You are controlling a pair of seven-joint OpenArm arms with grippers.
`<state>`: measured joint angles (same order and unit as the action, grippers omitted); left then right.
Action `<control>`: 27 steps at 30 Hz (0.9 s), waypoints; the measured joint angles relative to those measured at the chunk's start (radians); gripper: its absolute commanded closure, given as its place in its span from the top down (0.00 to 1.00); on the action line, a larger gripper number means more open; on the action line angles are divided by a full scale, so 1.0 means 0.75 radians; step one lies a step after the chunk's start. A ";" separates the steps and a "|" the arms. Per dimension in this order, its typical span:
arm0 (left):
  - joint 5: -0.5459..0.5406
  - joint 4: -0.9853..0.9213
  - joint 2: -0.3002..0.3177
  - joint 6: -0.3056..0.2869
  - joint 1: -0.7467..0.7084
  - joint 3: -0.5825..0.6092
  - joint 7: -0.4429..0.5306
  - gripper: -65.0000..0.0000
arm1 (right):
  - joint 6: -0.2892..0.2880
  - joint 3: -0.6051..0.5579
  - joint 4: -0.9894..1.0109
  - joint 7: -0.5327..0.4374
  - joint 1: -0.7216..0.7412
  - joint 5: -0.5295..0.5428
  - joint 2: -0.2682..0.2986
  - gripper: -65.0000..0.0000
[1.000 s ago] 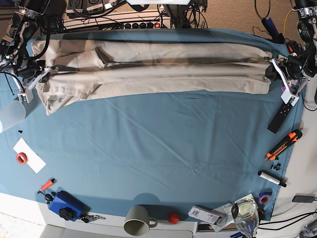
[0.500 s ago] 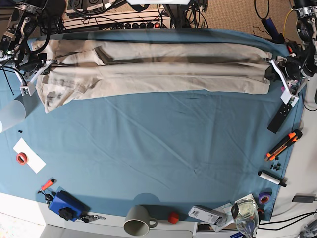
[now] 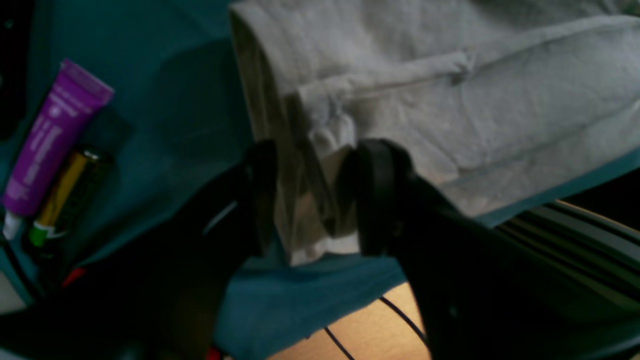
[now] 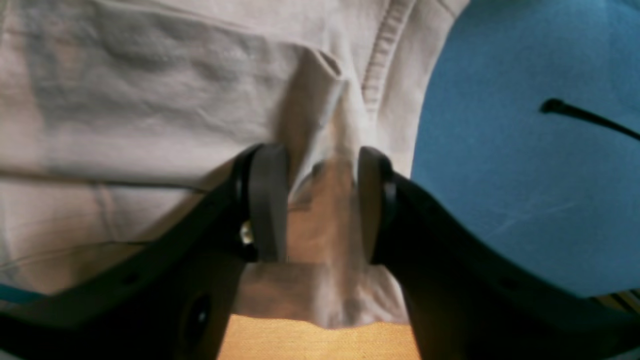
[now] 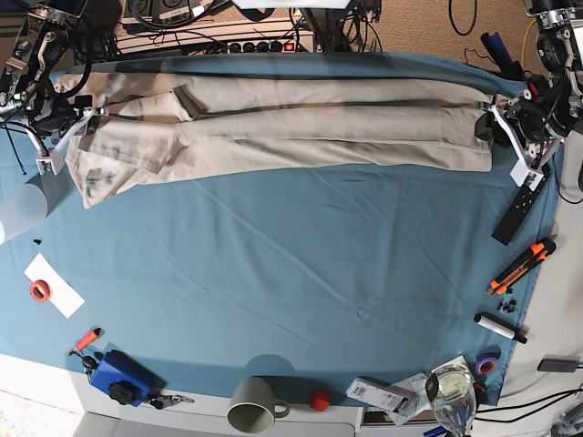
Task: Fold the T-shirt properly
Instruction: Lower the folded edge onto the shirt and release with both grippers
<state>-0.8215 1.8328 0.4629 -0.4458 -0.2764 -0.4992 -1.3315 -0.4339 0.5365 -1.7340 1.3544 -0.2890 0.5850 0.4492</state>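
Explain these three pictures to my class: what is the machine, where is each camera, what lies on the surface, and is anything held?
This is a two-armed robot. One camera looks down at the whole table; the other two sit on the wrists, looking past each gripper. A long, folded beige cotton T-shirt lies along the far side of a blue-teal tablecloth, with tools and a grey mug near the edges. The left gripper and right gripper each straddle one end of the shirt, jaws apart, so nothing looks firmly pinched.
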 measured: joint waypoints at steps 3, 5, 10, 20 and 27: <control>0.036 0.059 0.000 0.001 -0.002 -0.003 -0.006 0.41 | 0.000 0.002 -0.056 0.009 -0.006 -0.011 -0.001 0.36; 0.044 0.124 0.000 0.001 -0.001 -0.019 -0.004 0.41 | 0.001 0.015 -0.119 -0.002 -0.006 -0.007 -0.001 0.36; 0.087 0.212 0.001 0.001 -0.039 -0.085 0.080 0.46 | -0.001 0.047 -0.169 -0.030 -0.004 -0.005 0.002 0.36; 0.083 0.199 -0.155 0.111 -0.100 -0.097 0.098 0.51 | -0.001 0.051 -0.165 -0.031 -0.006 -0.010 0.003 0.36; 0.152 0.065 -0.288 0.151 -0.098 -0.097 0.124 0.51 | -0.001 0.051 -0.165 -0.031 -0.006 -0.010 0.002 0.36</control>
<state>-0.7074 1.8812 0.2470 -0.3328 -0.3500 -0.5716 -1.2388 -0.4347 0.5751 -1.8580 1.3312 -0.2935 0.5774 0.4507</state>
